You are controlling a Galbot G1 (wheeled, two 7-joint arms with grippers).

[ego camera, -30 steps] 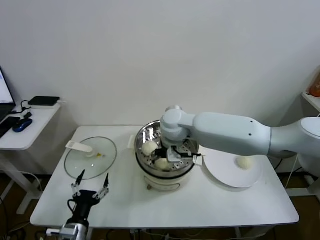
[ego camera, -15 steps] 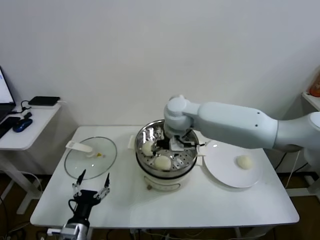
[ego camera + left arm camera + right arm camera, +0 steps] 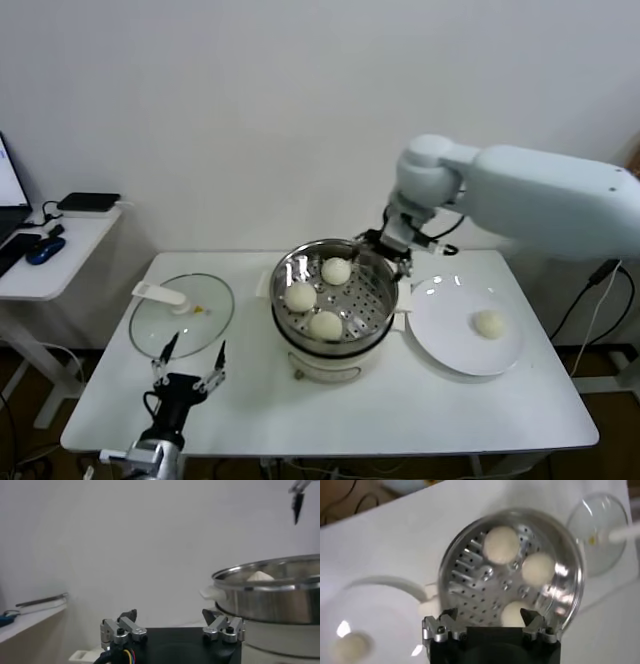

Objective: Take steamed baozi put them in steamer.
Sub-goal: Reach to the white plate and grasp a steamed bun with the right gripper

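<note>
Right gripper spread empty above steamer far rim | last baozi lay on plate, nearer right gripper | left gripper open, parked.

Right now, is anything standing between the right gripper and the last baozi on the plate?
Nothing visible. The right gripper is open above the steamer rim; the baozi lies alone on the plate.

Evenly and brightly lit throughout, with only soft shadows on the table. Glare on the steamer rim and tray. Motion-blurred in the right wrist view, washed-out pale in the left wrist view.
</note>
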